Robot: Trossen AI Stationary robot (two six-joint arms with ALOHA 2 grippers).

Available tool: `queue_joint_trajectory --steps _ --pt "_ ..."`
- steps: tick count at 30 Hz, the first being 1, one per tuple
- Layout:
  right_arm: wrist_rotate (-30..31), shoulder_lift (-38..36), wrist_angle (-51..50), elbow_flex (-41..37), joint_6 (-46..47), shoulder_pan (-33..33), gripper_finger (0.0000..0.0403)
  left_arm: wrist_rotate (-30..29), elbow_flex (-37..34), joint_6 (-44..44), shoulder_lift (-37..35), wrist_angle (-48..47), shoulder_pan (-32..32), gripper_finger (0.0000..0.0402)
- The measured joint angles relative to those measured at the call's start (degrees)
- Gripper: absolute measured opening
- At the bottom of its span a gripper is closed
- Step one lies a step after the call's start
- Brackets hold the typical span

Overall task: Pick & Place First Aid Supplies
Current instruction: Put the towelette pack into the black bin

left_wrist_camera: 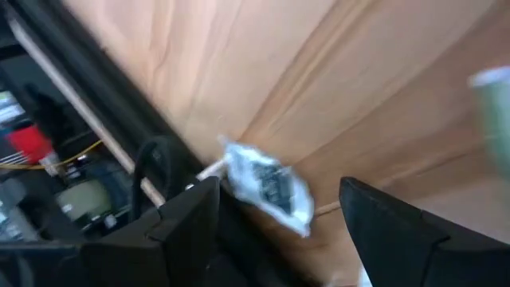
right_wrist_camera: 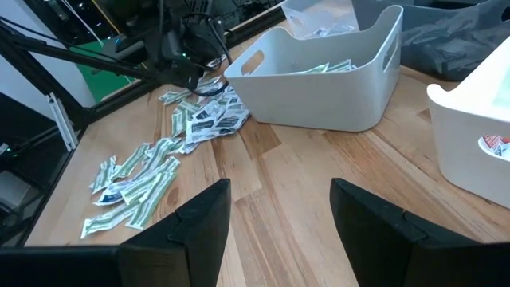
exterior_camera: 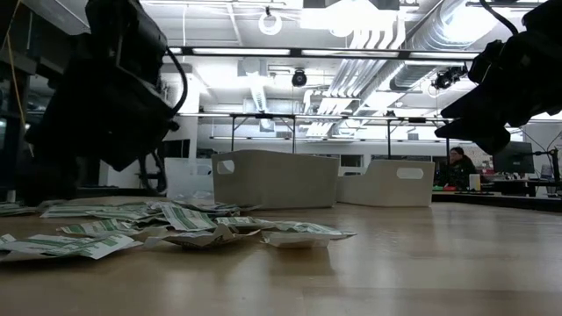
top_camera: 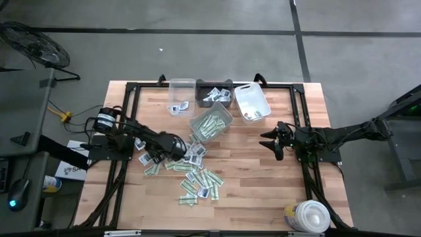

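1. The left gripper (top_camera: 179, 149) has its jaws spread wide, low over the near edge of the packet pile at about 9 o'clock from the table's centre. In the left wrist view one squarish white packet (left_wrist_camera: 267, 185) with dark print shows between the two dark fingers (left_wrist_camera: 191, 211); I cannot tell whether it touches either one.
2. The right gripper (top_camera: 271, 141) hangs with jaws spread and nothing between them, at about 3 o'clock, above bare wood.
3. The first aid supplies (top_camera: 197, 172), green-and-white strips and white squares, lie scattered from the left gripper toward 6 o'clock, well short of the table's (top_camera: 263, 191) front edge.
4. A broad strip of bare wood lies between the pile and the right gripper.
5. At 12 o'clock stand a clear bin (top_camera: 181, 92), a dark bin (top_camera: 214, 93) and a white bin (top_camera: 252, 103); a grey bin (top_camera: 212, 122) holding strips sits just beyond the pile, near the left gripper.
6. A round white tub (top_camera: 308, 216) stands at the 5 o'clock corner.
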Motion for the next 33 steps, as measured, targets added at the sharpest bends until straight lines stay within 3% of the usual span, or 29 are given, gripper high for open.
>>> queue_joint_trajectory --steps 12,33 --pt "0.0 0.0 0.0 0.0 0.02 -0.02 0.0208 -1.54 0.06 0.3 5.71 -0.74 -0.09 0.026" --pt "0.0 0.0 0.0 0.01 0.02 0.0 0.0208 -3.0 -2.08 -4.86 5.67 -0.63 -0.02 0.0259"
